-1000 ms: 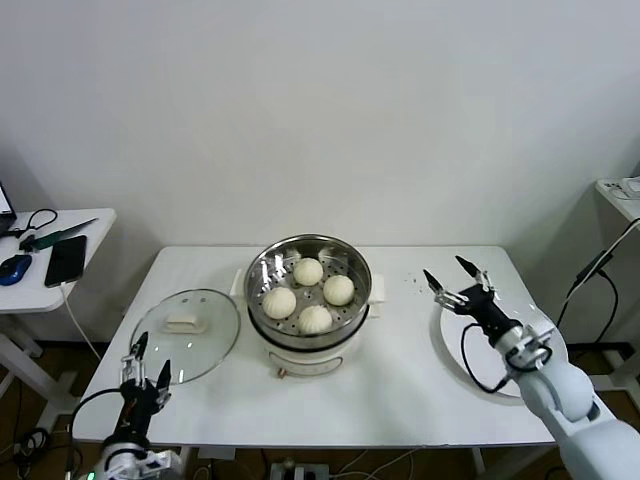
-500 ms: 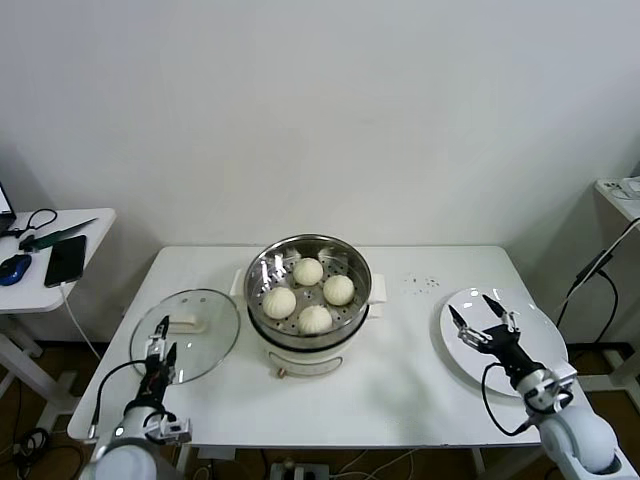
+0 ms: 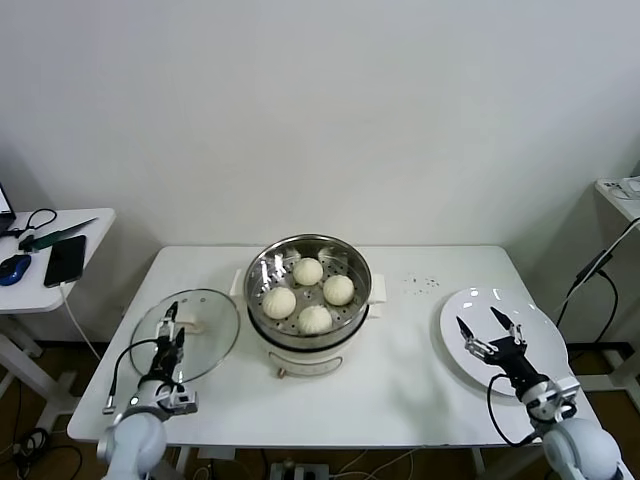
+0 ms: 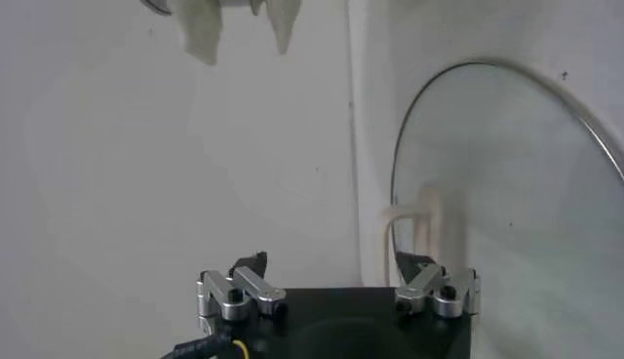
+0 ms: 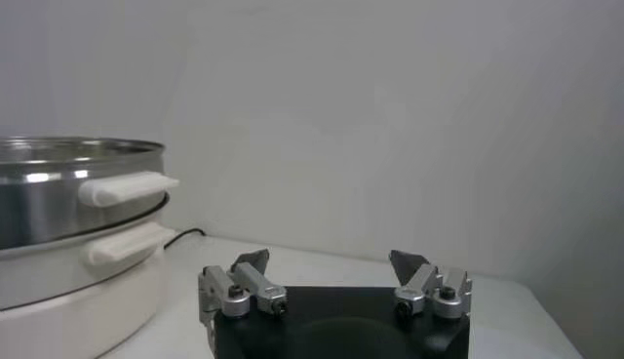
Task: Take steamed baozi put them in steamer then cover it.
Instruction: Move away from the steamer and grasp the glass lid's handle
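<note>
Head view first: all four steamed baozi [image 3: 308,292] are sitting on the perforated tray inside the steamer [image 3: 308,310], centre of the frame, so the loading looks done. And look at the arms on the move! Over the last second the right gripper [image 3: 490,334] has come down lower over the white plate [image 3: 500,300] at the right edge, fingers spread wide, holding nothing. Meanwhile the left gripper [image 3: 173,332] has come in from the lower left corner over the near edge of the cover [image 3: 186,334], which lies flat on the table [image 3: 400,390] just left of the pot.

Left wrist view confirms it: the cover [image 4: 507,195] fills the right half, its cream handle [image 4: 414,219] just ahead of the left gripper [image 4: 336,278], jaws wide apart, not yet touching it.

By my reckoning, that means only the lid remains: the left arm is lining up on the handle, and the pot is still uncovered.
</note>
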`<state>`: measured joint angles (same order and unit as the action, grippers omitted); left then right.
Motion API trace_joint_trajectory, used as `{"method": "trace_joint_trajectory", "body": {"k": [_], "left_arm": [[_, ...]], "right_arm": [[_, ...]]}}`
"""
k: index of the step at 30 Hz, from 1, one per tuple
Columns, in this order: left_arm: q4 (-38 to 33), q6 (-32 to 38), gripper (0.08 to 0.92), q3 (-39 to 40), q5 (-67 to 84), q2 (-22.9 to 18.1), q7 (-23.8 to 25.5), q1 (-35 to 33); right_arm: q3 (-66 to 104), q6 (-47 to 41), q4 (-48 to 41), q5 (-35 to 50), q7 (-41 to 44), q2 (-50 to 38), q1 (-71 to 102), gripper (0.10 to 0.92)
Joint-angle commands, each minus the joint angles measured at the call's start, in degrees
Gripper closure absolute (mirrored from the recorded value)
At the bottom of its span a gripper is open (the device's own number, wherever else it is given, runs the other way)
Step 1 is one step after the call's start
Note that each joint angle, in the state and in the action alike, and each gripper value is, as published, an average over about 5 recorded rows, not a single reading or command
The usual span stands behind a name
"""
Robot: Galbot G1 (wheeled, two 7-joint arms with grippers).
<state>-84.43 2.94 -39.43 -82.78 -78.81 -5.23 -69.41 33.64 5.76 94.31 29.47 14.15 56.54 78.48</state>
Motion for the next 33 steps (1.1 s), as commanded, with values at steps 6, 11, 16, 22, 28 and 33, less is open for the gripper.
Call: {"method": "trace_joint_trajectory", "body": {"k": [6, 11, 16, 22, 28, 33], "left_arm": [[10.4, 1.0, 0.177, 0.1, -0.9, 0.4, -3.5, 7.4], [11.2, 1.0, 0.177, 0.1, -0.8, 0.4, -4.6, 8.5], [12.2, 1.0, 0.177, 0.3, -0.7, 0.3, -5.3, 9.5], [12.9, 1.4, 0.182, 0.2, -0.6, 0.1, -5.5, 10.0], [13.7, 2.0, 0.312, 0.0, -0.9, 0.1, -5.2, 9.9], [13.8, 2.4, 0.459, -0.2, -0.9, -0.2, -5.0, 10.0]], "right_arm": [[0.0, 0.2, -0.7, -1.6, 0.2, 0.9, -0.1, 0.203], [-0.2, 0.3, -1.0, -2.2, 0.1, 1.2, -0.4, 0.203], [-0.5, 0.4, -1.2, -2.8, 0.2, 1.6, -0.8, 0.203], [-0.8, 0.6, -1.8, -3.4, 0.3, 1.9, -1.1, 0.203], [-0.9, 0.7, -2.1, -3.8, 0.4, 2.3, -1.3, 0.203], [-1.1, 0.8, -2.4, -4.1, 0.4, 2.7, -1.7, 0.203]]}}
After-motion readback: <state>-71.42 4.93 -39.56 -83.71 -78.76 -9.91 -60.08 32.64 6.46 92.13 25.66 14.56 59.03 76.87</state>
